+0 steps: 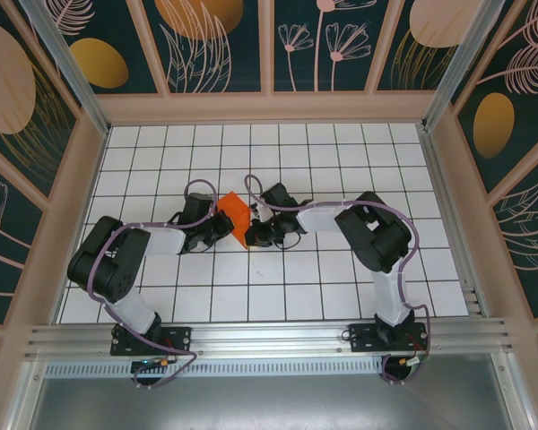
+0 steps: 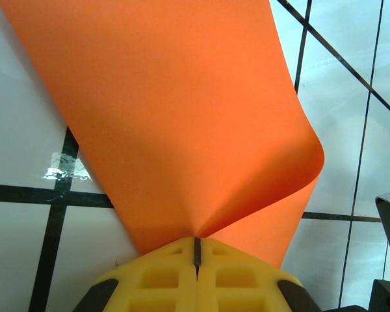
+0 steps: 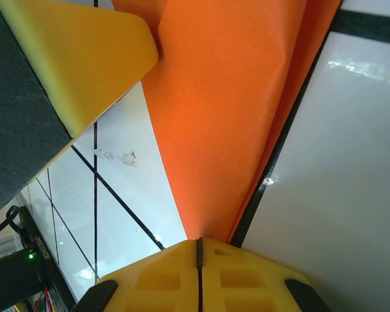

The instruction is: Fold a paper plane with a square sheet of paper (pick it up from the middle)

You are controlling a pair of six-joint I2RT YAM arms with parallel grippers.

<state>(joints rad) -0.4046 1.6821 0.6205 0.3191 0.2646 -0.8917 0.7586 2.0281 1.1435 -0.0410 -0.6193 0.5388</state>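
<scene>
Pinching the square sheet of paper from opposite sides, the left gripper and right gripper each clamp their yellow fingers tight on its orange edge. It bows into a curl between them, mid-way across the white gridded table.

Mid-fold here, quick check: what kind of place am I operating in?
Probably a purpose-built robot test cell, not a home or workshop: a white gridded tabletop, walled in by botanical-print panels, with an aluminium rail along the near edge.
</scene>
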